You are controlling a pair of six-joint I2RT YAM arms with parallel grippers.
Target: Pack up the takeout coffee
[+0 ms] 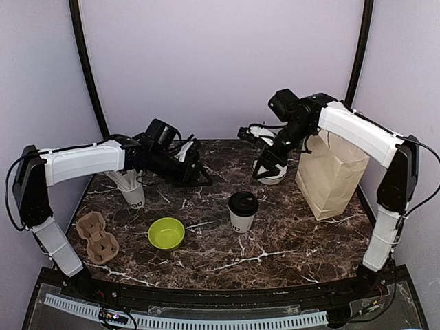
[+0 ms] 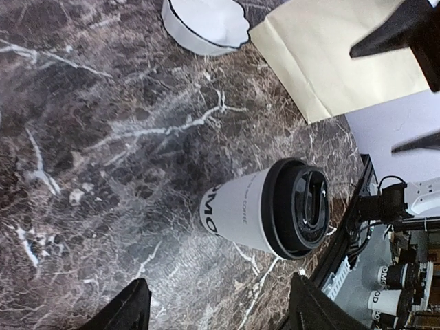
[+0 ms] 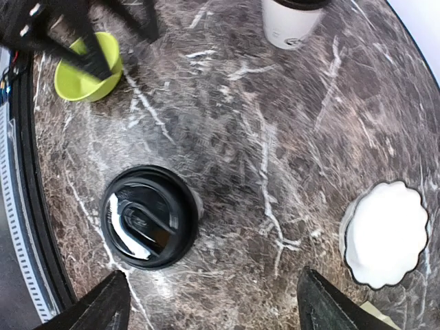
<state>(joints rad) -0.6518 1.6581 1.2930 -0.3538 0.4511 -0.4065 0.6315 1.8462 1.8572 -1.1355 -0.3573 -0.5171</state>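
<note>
One takeout coffee (image 1: 243,210), a white paper cup with a black lid, stands upright near the middle of the marble table (image 1: 289,240). It shows in the left wrist view (image 2: 265,210) ahead of the fingers, and from above in the right wrist view (image 3: 148,216). My left gripper (image 1: 196,177) hovers behind and to the left of the cup. It is open and empty (image 2: 220,313). At the back of the table, over a white scalloped dish (image 1: 276,179), hangs my right gripper (image 1: 269,168). It is open too, with only bare table between its fingers (image 3: 213,313).
A brown paper bag (image 1: 330,175) stands at the right, next to the dish (image 3: 385,234). A lime-green bowl (image 1: 166,232), a cardboard cup carrier (image 1: 96,237) and a white cup of straws (image 1: 132,191) sit on the left. Purple walls close in on three sides.
</note>
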